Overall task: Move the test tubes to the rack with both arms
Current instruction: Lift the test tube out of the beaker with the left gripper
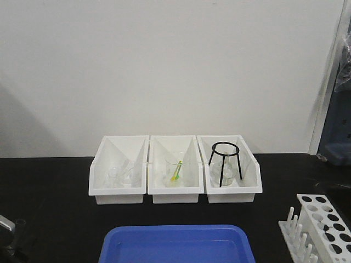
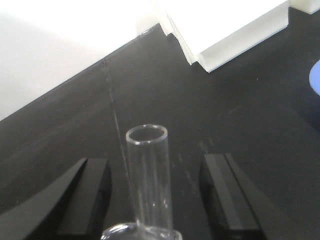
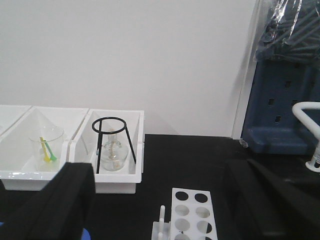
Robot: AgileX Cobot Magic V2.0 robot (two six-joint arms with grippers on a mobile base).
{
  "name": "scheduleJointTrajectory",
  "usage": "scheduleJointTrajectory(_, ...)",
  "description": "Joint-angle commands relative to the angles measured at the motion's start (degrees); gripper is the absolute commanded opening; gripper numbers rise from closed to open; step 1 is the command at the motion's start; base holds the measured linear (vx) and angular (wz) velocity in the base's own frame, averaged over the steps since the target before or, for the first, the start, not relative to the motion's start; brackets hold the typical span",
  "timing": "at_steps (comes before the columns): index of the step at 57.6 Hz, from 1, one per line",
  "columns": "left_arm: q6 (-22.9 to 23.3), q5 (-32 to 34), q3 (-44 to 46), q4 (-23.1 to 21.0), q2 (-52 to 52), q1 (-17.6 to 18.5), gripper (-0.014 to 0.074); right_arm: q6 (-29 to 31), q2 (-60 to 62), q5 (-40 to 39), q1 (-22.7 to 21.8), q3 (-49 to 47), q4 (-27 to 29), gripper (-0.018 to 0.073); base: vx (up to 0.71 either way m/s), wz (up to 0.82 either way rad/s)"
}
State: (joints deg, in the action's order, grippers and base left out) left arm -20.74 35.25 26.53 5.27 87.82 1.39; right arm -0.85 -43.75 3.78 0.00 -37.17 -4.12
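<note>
One clear test tube (image 2: 148, 175) stands upright in the left wrist view, its rimmed mouth up, rising from the rim of a wider glass beaker (image 2: 116, 232). My left gripper (image 2: 157, 167) is open, with a black finger on each side of the tube and a gap to both. In the front view that tube's mouth (image 1: 21, 223) shows at the bottom left edge. The white rack (image 3: 192, 210) lies below and between the wide-apart fingers of my open right gripper (image 3: 160, 175), and the holes that show hold nothing. The rack (image 1: 324, 222) stands at the table's front right with its pegs (image 1: 296, 230) on its left side.
Three white open-front bins (image 1: 174, 194) line the back of the black table. The right one holds a black tripod ring (image 1: 225, 161) over a flask. A blue tray (image 1: 175, 244) sits front centre. A blue pegboard stand (image 3: 280, 105) is at the far right.
</note>
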Motion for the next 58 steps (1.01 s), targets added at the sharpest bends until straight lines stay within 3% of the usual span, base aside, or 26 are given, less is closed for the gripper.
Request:
scheduleJointTrajectory(1, 0.5, 6.7, 1.6, -0.3, -0.2, -0.2, 0.0464, 0.3, 0.1, -4.7, 0.0, -2.0, -0.5, 0.0568, 0.00, 0.00)
scheduleJointTrajectory(14, 0.4, 8.5, 1.6, -0.3, 1.3, -0.2, 0.0353, 0.3, 0.1, -4.7, -0.1, -2.0, -0.5, 0.0568, 0.00, 0.00)
scheduleJointTrajectory(32, 0.3, 9.2, 1.5, -0.4, 1.3, -0.2, -0.0019, 0.3, 0.1, -4.1, -0.1, -2.0, -0.5, 0.0568, 0.00, 0.00)
scheduleJointTrajectory(58, 0.5, 10.1, 1.5, -0.4, 1.3, -0.2, -0.0021, 0.3, 0.1, -2.7, -0.1, -2.0, -0.5, 0.0568, 0.00, 0.00)
